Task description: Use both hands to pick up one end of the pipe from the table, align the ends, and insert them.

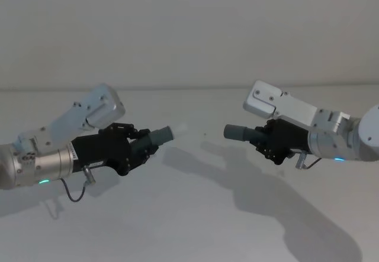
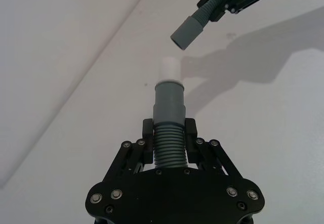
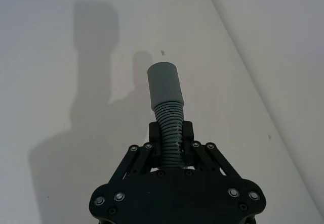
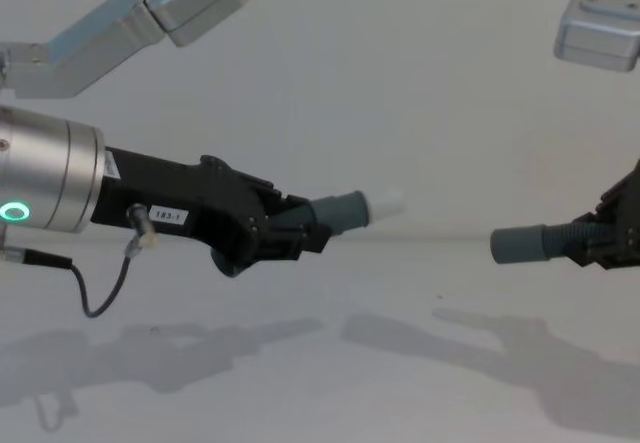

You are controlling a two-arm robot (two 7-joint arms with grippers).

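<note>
White-tipped hose piece (image 1: 163,136), centre-left, & grey-cuff hose piece (image 1: 239,133), centre-right, face w/ a gap above table (image 1: 195,232). Left gripper (image 1: 144,145) & right gripper (image 1: 265,139) each clamp a corrugated part; left piece's rear end sticks out behind jaws.

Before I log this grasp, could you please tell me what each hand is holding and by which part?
Left hand grips the white-tipped hose piece by its corrugated section; right hand grips the grey-cuffed hose piece likewise.
</note>
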